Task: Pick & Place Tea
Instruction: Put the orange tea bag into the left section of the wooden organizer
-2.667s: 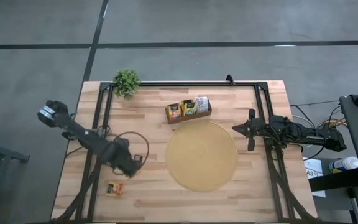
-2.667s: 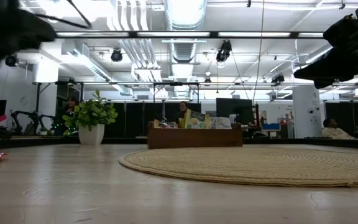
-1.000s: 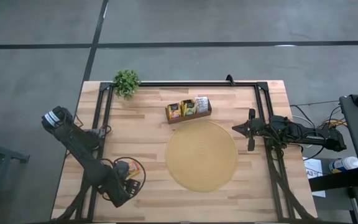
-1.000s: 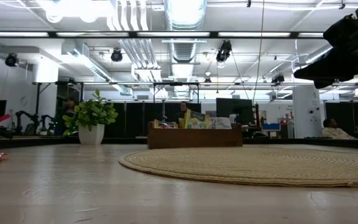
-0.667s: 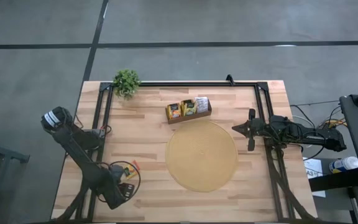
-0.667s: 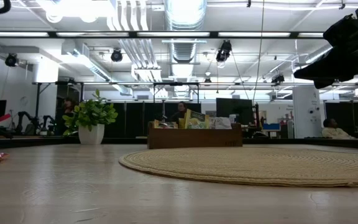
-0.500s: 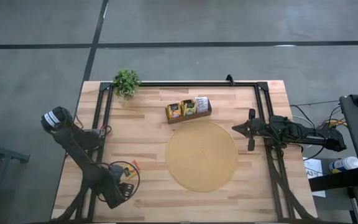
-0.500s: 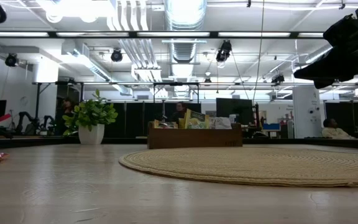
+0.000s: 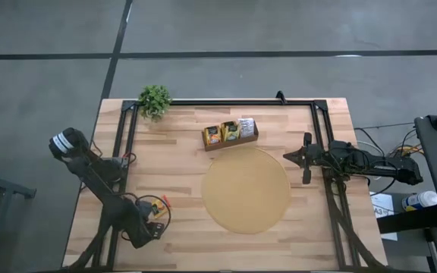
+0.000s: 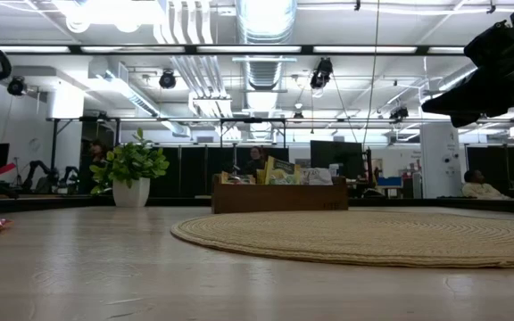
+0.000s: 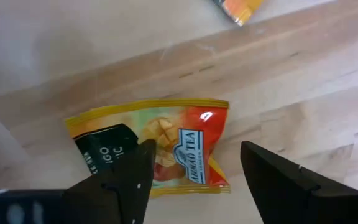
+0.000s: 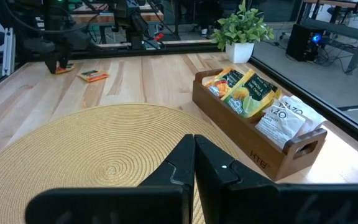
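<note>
Spread wide, the left gripper (image 11: 194,171) straddles a yellow-orange tea sachet (image 11: 160,146) (dark-labelled, lying flat), gripping nothing.

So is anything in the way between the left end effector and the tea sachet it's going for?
Nothing visible. The left end effector hangs open right over the yellow-green sachet, which lies flat on bare table. A second, orange sachet lies apart, off to the side.

A big open robotics lab or workshop: exposed silver ventilation ducts (image 10: 266,36) and strip lights run along the white ceiling, dark monitor screens (image 10: 335,158) and black equipment racks line the far wall, and a seated person (image 10: 478,186) works off to one side beyond the pale wooden table (image 9: 180,159).
</note>
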